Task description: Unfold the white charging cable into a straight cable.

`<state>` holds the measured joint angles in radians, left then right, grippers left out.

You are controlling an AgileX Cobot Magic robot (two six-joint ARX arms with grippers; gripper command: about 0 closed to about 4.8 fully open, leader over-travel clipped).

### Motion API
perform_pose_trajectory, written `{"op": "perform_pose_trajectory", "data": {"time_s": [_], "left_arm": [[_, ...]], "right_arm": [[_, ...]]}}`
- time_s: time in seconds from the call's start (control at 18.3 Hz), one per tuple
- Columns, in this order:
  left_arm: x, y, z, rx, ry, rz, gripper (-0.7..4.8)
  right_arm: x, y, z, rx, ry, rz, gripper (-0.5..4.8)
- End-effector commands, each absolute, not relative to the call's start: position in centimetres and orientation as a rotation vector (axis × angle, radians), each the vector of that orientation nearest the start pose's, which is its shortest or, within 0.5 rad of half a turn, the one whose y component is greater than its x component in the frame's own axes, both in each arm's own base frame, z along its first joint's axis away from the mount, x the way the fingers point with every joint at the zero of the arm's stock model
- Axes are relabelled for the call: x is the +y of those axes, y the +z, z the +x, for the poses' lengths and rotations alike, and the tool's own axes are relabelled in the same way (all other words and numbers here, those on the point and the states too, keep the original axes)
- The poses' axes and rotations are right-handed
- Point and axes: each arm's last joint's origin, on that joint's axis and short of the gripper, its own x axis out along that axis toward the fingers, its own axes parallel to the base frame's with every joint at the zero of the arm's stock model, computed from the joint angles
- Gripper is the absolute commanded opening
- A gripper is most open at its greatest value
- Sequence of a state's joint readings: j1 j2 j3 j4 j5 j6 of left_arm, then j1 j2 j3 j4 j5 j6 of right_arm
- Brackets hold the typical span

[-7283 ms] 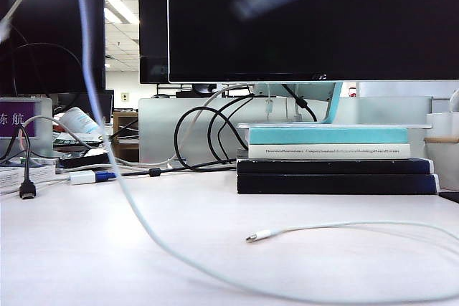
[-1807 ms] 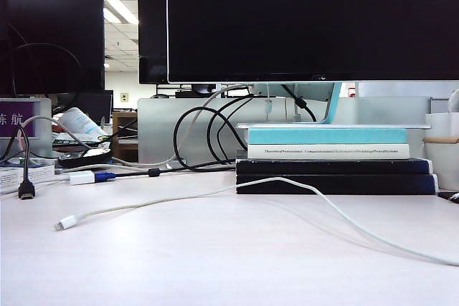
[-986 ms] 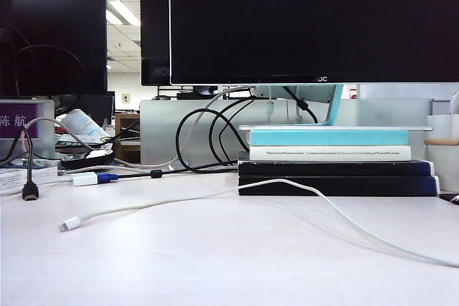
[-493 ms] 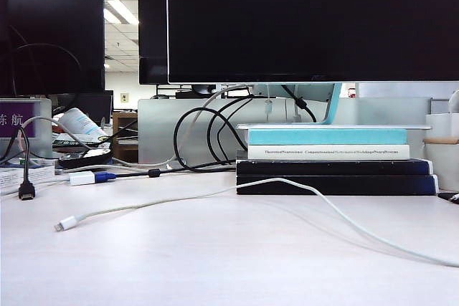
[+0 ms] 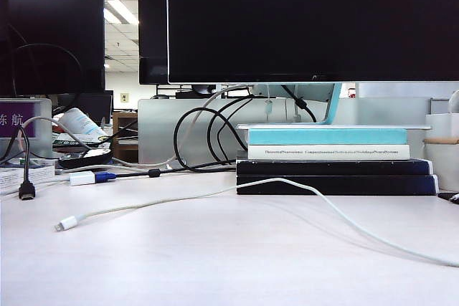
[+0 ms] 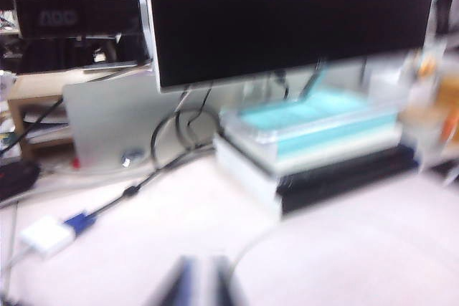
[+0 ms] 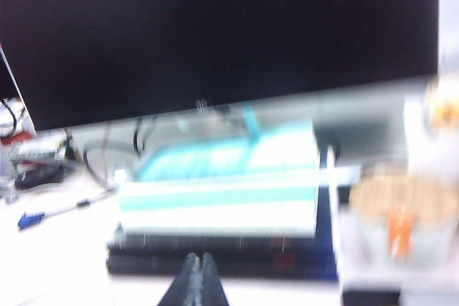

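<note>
Right, the monitor [image 5: 308, 19] looms over the desk [image 5: 215, 263], the book stack [image 5: 333, 159] beneath it. The white charging cable [image 5: 215, 193] trails across the desk from its left connector toward the right edge, touching neither arm. My left gripper [image 6: 201, 284] and right gripper [image 7: 196, 281] hover with jaws clenched, empty.

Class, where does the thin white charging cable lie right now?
In the exterior view, the thin white charging cable lies loose on the pale table, running from its connector at the left, past the front of the stacked books, off to the right edge.
</note>
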<state>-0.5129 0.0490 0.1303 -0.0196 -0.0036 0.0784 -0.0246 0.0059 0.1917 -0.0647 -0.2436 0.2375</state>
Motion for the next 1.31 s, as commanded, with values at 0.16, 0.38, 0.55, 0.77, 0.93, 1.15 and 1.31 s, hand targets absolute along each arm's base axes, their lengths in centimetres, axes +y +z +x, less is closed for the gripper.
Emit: {"op": "perform_pose_trajectory", "data": {"time_s": [0.16, 0.38, 0.55, 0.77, 0.93, 1.15, 1.31], "left_arm": [[-4.4, 18.6, 8.3, 0.017, -0.435, 0.114, -0.05], [-4.3, 18.5, 8.4, 0.027, -0.398, 0.091, -0.05], [-4.3, 18.5, 8.4, 0.032, -0.4, 0.092, -0.05], [-4.3, 18.5, 8.4, 0.033, -0.399, 0.092, -0.05], [-4.3, 18.5, 8.4, 0.032, -0.402, 0.092, -0.05], [-4.2, 18.3, 8.3, 0.022, -0.408, 0.088, -0.05], [-2.5, 18.8, 8.8, -0.031, -0.258, 0.074, -0.05]], "right_arm": [[0.4, 17.5, 9.4, 0.038, 0.196, 0.339, -0.06], [0.4, 15.4, 9.7, 0.143, 0.176, 0.322, -0.05], [0.5, 15.5, 9.6, 0.143, 0.225, 0.345, -0.03], [0.5, 15.6, 9.6, 0.136, 0.22, 0.353, 0.0], [0.5, 15.6, 9.6, 0.136, 0.22, 0.353, 0.0], [0.5, 15.3, 9.6, 0.166, 0.2, 0.356, 0.0], [0.5, 15.3, 9.6, 0.161, 0.201, 0.356, 0.0]]}}
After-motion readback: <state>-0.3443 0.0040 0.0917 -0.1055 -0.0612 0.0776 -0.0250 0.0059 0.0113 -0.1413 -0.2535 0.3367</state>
